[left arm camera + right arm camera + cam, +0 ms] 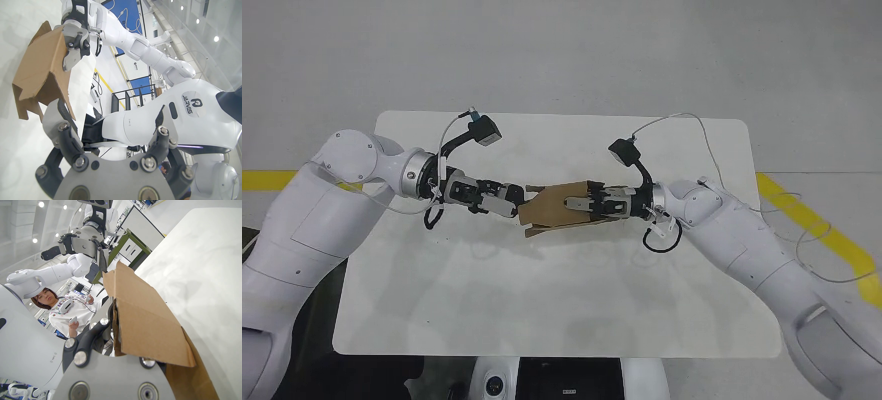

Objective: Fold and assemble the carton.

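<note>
the carton (552, 206) is plain matt brown cardboard, kinda rough along its cut edges, and the desk (542, 300) is smooth matt white

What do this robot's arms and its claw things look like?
The left arm and right arm are smooth, rounded white shells. The left gripper and right gripper have grey metal bases, black linkages with silver bolts, and pale grey fingers. Thin cables loop to black wrist cameras.

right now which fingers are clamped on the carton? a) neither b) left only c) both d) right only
d: the right fingers pinch an edge of the carton, while the left fingers stand spread wide apart, one just beside a flap.
</note>
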Tool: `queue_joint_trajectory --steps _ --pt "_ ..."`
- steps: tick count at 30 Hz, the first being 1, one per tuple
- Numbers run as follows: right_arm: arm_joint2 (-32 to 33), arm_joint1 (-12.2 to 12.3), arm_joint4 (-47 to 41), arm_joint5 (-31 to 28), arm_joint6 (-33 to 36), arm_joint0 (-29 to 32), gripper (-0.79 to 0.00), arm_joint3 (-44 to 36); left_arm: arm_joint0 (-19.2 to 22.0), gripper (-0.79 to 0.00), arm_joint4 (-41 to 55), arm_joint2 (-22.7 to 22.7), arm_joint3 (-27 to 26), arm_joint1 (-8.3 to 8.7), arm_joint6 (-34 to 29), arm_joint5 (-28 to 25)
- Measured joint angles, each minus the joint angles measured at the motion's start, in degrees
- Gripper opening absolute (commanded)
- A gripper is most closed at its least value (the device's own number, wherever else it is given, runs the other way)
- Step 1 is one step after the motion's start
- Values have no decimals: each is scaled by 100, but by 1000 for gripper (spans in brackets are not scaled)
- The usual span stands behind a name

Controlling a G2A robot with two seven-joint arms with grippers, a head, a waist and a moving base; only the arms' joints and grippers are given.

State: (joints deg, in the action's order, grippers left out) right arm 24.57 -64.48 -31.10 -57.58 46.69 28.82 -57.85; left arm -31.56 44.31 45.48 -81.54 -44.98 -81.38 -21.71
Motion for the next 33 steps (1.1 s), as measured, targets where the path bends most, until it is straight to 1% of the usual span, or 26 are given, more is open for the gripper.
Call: queue_joint_trajectory --steps 2,4,8,13,18,22,26,33 --pt "47 10 71 101 -88 54 -785 -56 -93 0 -146 90 -19 24 226 92" --pt "145 42 165 207 -163 114 -785 -143 -183 0 -210 185 -45 53 310 156" --pt "415 160 255 413 -134 245 -785 -412 -405 0 -291 364 -158 107 338 247" --pt "674 265 383 708 -90 417 -785 -805 -574 0 -319 424 -384 107 289 337" --pt "870 305 511 923 -112 572 -785 -1099 -649 0 -341 438 -457 64 335 350" --pt "1001 311 698 1040 -224 668 -785 -1181 -694 0 44 451 -493 5 266 319" --pt "1057 274 937 1157 -360 751 -785 -1288 -725 0 588 485 -475 -69 183 309" --pt "1049 163 1132 1228 -417 799 -785 -1428 -616 0 720 360 -446 -224 124 341"
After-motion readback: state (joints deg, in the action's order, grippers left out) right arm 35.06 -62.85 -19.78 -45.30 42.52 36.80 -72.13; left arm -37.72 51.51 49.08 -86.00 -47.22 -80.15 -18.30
